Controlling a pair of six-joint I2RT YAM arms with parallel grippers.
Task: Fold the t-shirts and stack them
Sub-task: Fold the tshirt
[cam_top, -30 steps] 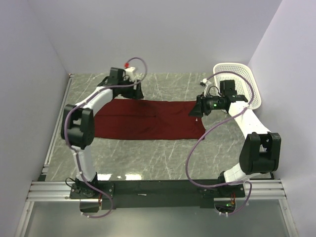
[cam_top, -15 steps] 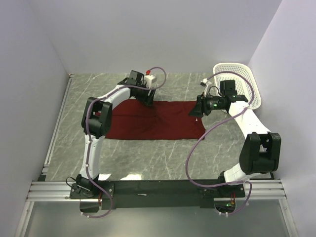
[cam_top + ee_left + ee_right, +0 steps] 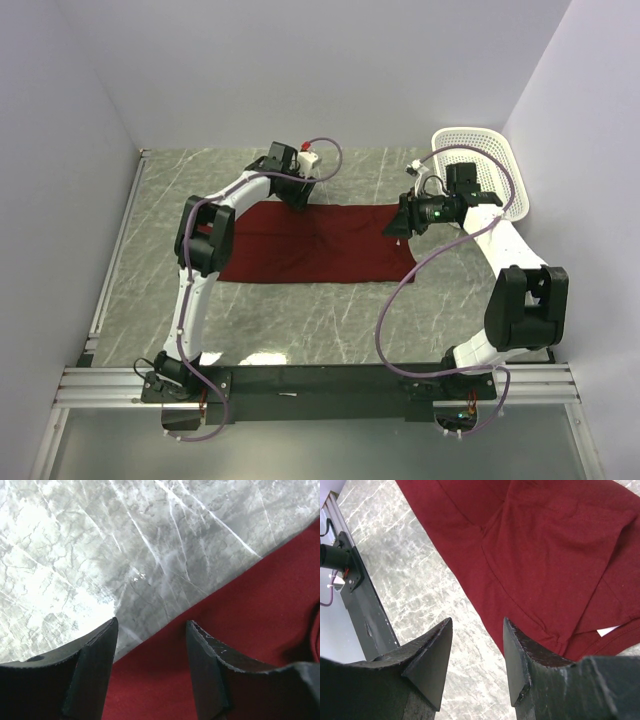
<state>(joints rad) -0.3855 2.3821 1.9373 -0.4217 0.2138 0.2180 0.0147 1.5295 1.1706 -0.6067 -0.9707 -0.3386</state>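
The dark red t-shirt point(image 3: 320, 245) lies flat as a long folded band across the marble table point(image 3: 300, 320). My left gripper point(image 3: 298, 196) hovers at the shirt's far edge, left of centre. In the left wrist view, the left gripper point(image 3: 151, 630) is open and straddles the cloth's edge point(image 3: 240, 610) with nothing held. My right gripper point(image 3: 396, 228) stands at the shirt's right end. Seen from the right wrist, the right gripper point(image 3: 477, 625) is open over bare marble beside the shirt's hem point(image 3: 545, 555). A small white label point(image 3: 608, 630) peeks out near the right finger.
A white mesh basket point(image 3: 482, 158) stands at the back right, behind the right arm. The black base rail point(image 3: 357, 595) runs along the table's near edge. Walls close in the table on the left, back and right.
The left arm has swung right along the shirt's far edge and its jaws have narrowed a little. The shirt's left end has not visibly moved. The right arm has not moved.
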